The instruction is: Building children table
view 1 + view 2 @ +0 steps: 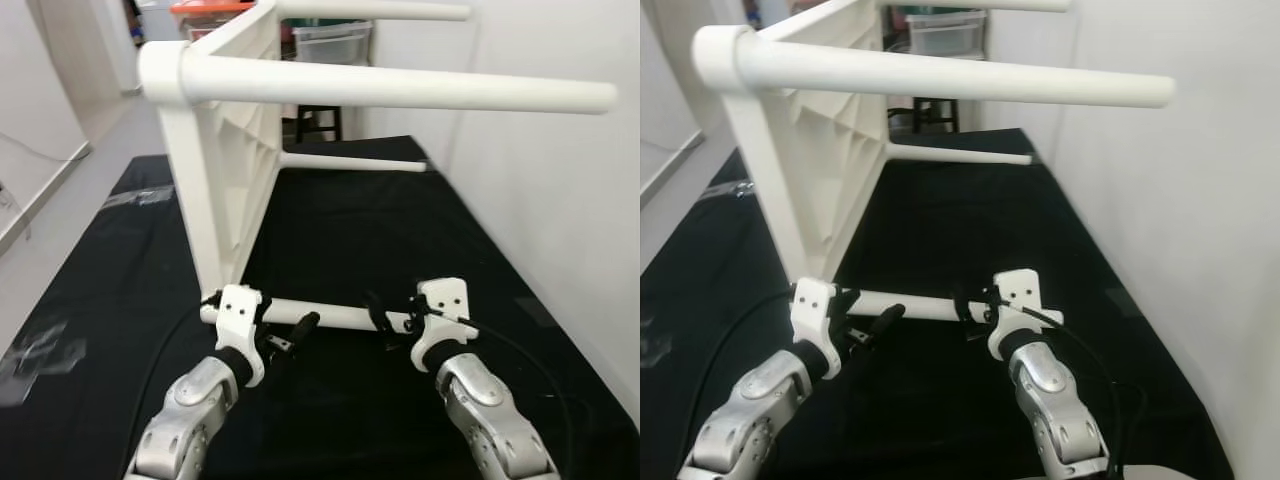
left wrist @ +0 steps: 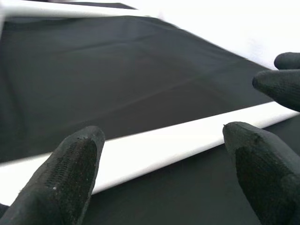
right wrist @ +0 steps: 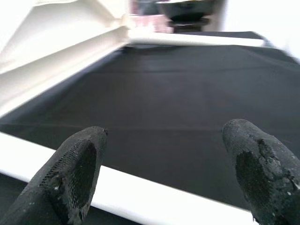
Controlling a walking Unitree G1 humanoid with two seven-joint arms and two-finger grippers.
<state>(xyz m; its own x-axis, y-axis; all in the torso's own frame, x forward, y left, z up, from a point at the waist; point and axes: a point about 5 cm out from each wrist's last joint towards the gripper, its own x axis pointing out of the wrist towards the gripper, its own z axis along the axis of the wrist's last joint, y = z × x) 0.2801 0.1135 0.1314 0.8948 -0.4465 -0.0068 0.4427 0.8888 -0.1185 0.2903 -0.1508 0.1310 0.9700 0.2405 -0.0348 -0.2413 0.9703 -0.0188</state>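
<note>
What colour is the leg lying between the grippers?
White, clearest in the left eye view: the leg on the black cloth.

Home room, white walls [image 1: 540,200], black floor mat [image 1: 380,230], storage bins [image 1: 330,42]

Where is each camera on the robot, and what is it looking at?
Left eye: on the head, looking down at the white table on its side, both arms.
Right eye: beside it, same scene.
Left wrist: looks past the left tool at the loose leg.
Right wrist: past the right tool, same leg.
</note>
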